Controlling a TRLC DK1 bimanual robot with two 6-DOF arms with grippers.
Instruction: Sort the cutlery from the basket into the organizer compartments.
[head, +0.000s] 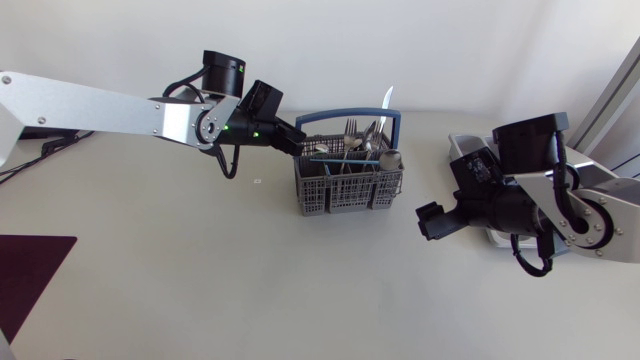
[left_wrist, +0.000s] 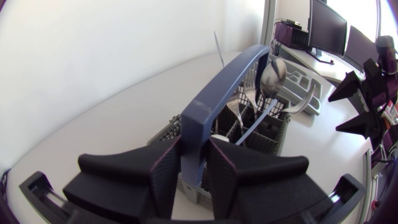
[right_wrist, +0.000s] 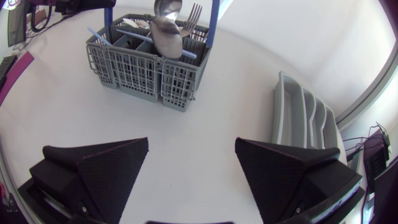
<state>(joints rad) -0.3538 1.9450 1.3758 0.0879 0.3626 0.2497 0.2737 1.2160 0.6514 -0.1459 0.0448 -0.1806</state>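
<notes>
One pale table (head: 150, 280): left gripper (left_wrist: 194, 165) clamps the basket handle (left_wrist: 224, 87), right gripper (right_wrist: 192, 143) gapes

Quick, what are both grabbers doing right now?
Left gripper: shut on the basket handle.
Right gripper: open, holding nothing.
</notes>
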